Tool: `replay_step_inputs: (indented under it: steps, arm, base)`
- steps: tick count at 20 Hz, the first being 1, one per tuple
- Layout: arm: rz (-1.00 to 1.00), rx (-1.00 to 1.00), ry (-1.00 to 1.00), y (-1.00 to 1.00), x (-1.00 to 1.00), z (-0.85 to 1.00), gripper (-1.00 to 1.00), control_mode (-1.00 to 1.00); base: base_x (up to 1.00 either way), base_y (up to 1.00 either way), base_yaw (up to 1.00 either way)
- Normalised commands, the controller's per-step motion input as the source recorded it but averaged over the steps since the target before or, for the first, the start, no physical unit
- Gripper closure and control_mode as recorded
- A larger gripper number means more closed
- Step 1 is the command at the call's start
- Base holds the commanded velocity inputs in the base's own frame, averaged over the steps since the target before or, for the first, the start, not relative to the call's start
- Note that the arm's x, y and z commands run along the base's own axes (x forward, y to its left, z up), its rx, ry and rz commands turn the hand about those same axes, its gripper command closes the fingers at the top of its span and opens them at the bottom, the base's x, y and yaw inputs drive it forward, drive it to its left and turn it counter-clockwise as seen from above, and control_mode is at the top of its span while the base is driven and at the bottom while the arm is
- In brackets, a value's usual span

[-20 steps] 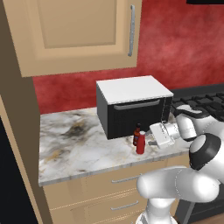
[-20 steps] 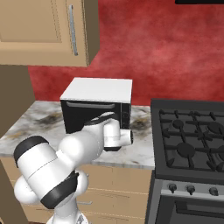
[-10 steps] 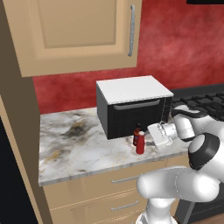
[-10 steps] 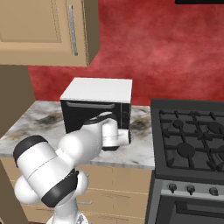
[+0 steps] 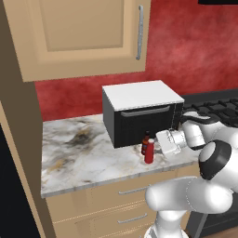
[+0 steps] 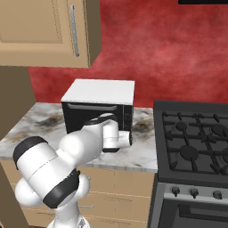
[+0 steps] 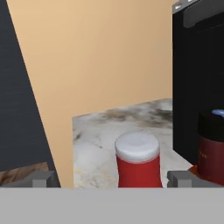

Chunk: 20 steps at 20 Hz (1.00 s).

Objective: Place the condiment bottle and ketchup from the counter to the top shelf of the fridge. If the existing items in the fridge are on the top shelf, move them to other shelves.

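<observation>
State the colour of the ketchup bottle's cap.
White, clearest in the hand view, atop the red ketchup bottle.

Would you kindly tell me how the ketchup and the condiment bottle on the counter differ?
The ketchup is bright red with a white cap; the condiment bottle is dark brown-red with a black cap. The ketchup stands centred before the gripper; the condiment bottle stands off to one side, nearer the black oven. Both stand upright on the counter.
</observation>
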Motion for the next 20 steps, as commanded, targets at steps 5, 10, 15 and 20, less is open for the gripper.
replay_step_inputs:
  steps: [5,10,15,20]
  arm:
    - [-0.04,0.00,0.00,0.00,0.20,-0.12,-1.00,-1.00]
    - [-0.01,0.00,0.00,0.00,0.00,-0.19,-1.00,-1.00]
    - [0.00,0.00,0.00,0.06,0.00,-0.13,1.00,-1.00]
    - [0.00,0.00,0.00,0.05,0.01,-0.03,1.00,-1.00]
  base:
    - [0.00,0.00,0.00]
    - [0.00,0.00,0.00]
    - [0.00,0.00,0.00]
    - [0.00,0.00,0.00]
